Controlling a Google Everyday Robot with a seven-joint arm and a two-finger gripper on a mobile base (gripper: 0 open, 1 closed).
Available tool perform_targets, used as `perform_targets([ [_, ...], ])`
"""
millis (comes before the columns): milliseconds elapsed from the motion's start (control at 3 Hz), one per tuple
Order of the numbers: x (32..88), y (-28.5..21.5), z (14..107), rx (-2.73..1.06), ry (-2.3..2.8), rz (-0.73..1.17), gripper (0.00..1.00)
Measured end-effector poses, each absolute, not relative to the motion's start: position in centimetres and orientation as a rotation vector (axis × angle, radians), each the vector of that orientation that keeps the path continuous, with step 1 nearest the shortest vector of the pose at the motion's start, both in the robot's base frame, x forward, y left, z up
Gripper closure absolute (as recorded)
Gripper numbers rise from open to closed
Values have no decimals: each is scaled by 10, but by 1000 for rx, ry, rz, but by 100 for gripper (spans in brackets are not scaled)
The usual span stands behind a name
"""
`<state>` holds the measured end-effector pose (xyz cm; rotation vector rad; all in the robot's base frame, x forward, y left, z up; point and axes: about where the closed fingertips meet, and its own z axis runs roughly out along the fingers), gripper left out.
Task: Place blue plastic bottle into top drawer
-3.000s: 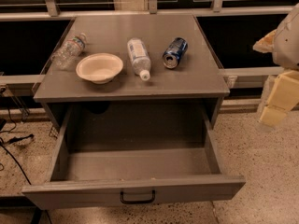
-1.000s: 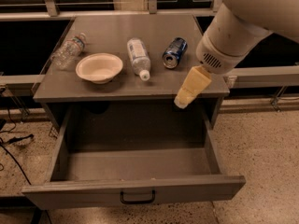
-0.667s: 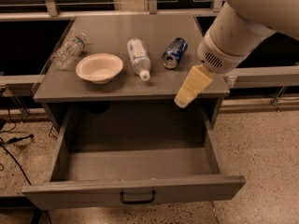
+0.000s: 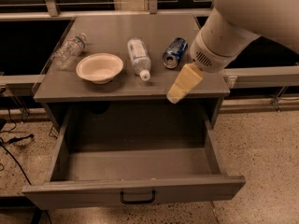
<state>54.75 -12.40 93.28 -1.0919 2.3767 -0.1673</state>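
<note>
The blue plastic bottle (image 4: pixel 138 57) lies on its side on the grey cabinet top (image 4: pixel 117 29), white cap toward the front. The top drawer (image 4: pixel 135 190) is pulled fully open below it, with nothing visible inside and a black handle (image 4: pixel 138 199) at the front's centre. My gripper (image 4: pixel 180 85) hangs from the big white arm (image 4: pixel 233 27) over the cabinet's front right edge. It is to the right of the bottle, in front of it and apart from it, and it holds nothing that I can see.
A dark blue soda can (image 4: pixel 174 52) lies right of the bottle, close to my arm. A white bowl (image 4: pixel 99 67) and a clear water bottle (image 4: pixel 69 49) sit to the left. Black cables (image 4: pixel 11 143) lie on the floor at left.
My arm has swung in from the right edge to the cabinet's front right, then drifted a little left. The bottle, can, bowl and drawer have not moved.
</note>
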Motion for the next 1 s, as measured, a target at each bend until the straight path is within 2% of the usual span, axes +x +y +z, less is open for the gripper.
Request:
perform_targets([
  [1000,602,-68,946,-722,2216,-130,0],
])
